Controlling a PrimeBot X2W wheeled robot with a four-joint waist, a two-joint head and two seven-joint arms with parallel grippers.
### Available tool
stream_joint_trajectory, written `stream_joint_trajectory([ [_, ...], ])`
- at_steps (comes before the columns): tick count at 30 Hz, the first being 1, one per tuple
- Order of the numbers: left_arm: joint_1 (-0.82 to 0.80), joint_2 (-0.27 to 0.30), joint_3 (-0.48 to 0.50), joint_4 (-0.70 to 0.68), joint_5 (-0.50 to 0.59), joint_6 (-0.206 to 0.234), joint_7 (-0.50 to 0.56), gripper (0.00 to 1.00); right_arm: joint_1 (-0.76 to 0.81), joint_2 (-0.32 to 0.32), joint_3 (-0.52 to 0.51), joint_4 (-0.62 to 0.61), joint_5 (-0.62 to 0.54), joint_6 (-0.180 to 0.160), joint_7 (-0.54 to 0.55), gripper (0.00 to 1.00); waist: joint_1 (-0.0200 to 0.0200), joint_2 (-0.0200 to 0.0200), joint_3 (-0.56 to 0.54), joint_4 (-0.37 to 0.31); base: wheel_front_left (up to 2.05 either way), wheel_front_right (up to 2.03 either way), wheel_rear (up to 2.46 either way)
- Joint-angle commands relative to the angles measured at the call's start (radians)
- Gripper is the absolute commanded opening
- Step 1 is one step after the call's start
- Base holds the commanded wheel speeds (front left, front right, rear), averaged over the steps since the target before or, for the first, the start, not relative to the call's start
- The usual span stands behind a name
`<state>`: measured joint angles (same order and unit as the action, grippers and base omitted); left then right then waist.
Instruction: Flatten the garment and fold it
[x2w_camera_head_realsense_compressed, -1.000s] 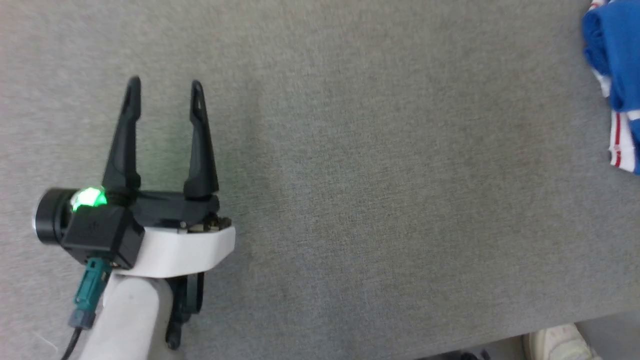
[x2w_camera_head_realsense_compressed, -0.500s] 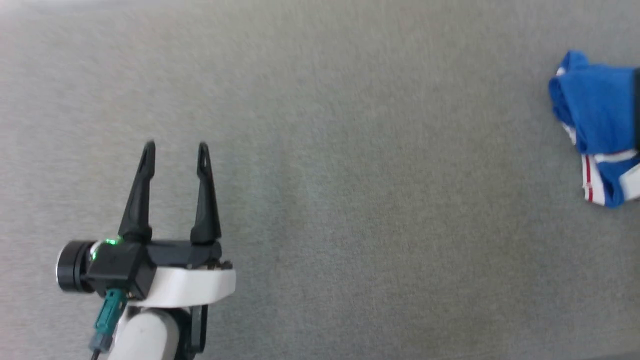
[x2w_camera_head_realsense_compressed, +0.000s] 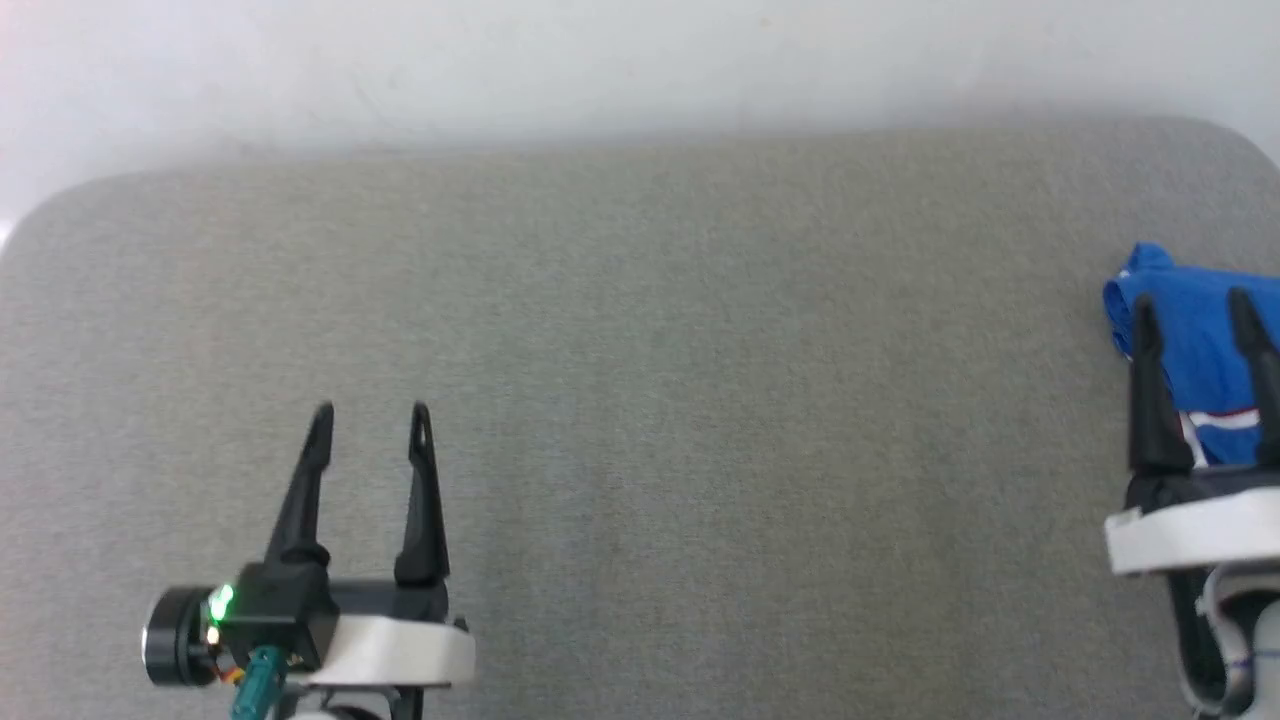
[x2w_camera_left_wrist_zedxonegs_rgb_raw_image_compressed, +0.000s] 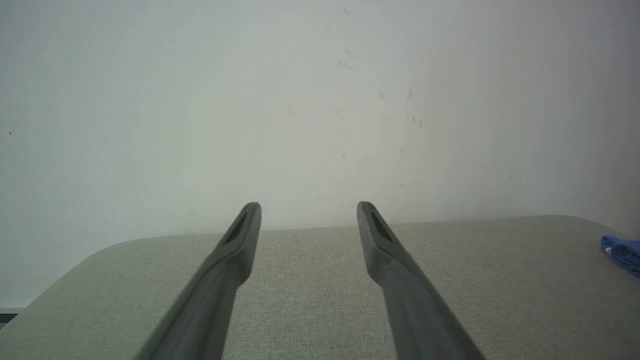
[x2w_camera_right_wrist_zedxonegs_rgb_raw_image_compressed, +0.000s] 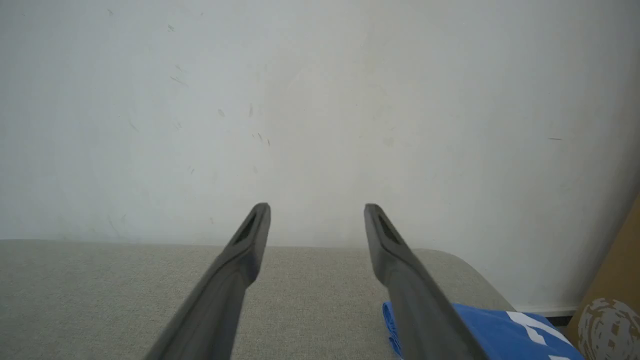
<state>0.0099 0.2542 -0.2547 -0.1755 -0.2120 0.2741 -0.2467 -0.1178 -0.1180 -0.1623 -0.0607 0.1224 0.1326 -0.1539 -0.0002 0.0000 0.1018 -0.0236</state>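
A folded royal-blue garment with white and red trim lies at the right edge of a grey fabric-covered desk set against a pale wall; the robot's right jaws, spread wide and empty, hover above it, while the left jaws, equally spread, hang well apart over the desk's near left

Royal-blue garment, grey fabric table
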Motion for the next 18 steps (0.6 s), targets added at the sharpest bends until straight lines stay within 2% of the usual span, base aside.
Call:
stream_joint_trajectory([
  [1,0.021,-0.003,-0.004,0.008,-0.004,0.006,-0.001,1.00,0.027,0.019,-0.001,-0.016,-0.024,-0.002,-0.011,1.00,0.0002,0.0000,-0.045,0.042,0.00,0.00,0.00],
  [8,0.075,-0.008,-0.021,0.064,-0.007,0.014,-0.001,1.00,0.113,0.064,-0.032,0.012,-0.102,-0.002,-0.051,1.00,0.0002,0.0000,-0.061,0.055,0.00,0.00,0.00],
  [13,0.083,-0.010,-0.022,0.090,-0.016,0.010,-0.004,1.00,0.142,0.067,-0.063,0.071,-0.059,-0.002,-0.063,1.00,0.0002,0.0000,-0.069,0.063,0.00,0.00,0.00],
  [18,0.091,-0.014,-0.022,0.114,-0.027,0.002,-0.008,1.00,0.150,0.068,-0.041,0.124,-0.031,-0.002,-0.070,1.00,0.0002,0.0000,-0.069,0.060,0.00,0.00,0.00],
])
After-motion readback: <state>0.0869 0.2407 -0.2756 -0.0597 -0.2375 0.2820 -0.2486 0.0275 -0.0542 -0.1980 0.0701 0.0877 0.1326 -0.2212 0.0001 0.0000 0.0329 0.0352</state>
